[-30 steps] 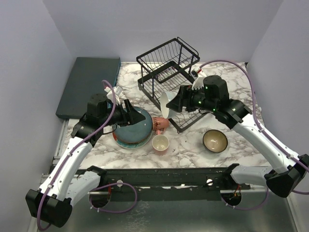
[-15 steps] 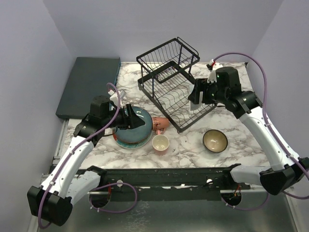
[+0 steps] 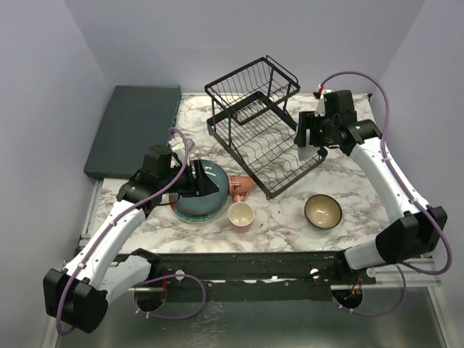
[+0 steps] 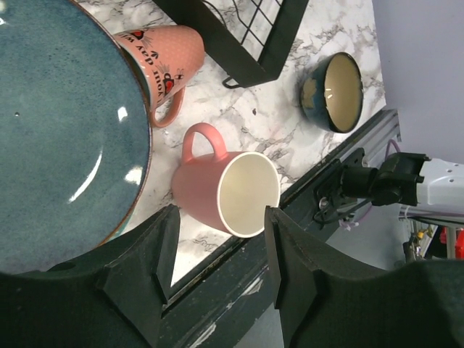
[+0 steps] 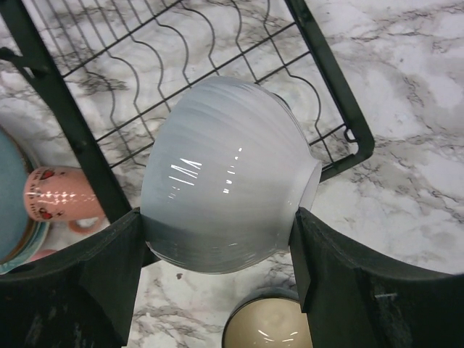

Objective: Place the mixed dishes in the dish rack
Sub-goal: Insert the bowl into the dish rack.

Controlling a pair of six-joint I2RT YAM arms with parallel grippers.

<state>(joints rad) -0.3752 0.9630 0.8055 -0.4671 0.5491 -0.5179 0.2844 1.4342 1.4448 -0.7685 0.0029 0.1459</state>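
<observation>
Under your right gripper [image 5: 226,243] sits the dish rack [image 3: 261,134], its slotted base and one corner showing behind the fingers. That gripper pinches the white bowl [image 5: 228,174] by its sides, outer wall toward the wrist camera. Your left gripper [image 4: 221,217] hangs with jaws spread and nothing between them. The dark teal plate [image 4: 65,138], on top of its stack, lies at the outer side of one finger. Well beyond the fingertips, near the table edge, stands the dark cream-lined bowl [image 4: 339,90]. Ahead, against the plate's rim, a printed pink mug [image 4: 163,54] lies on its side. Between the fingers, lower down, a plain pink mug [image 4: 232,196] stands upright.
</observation>
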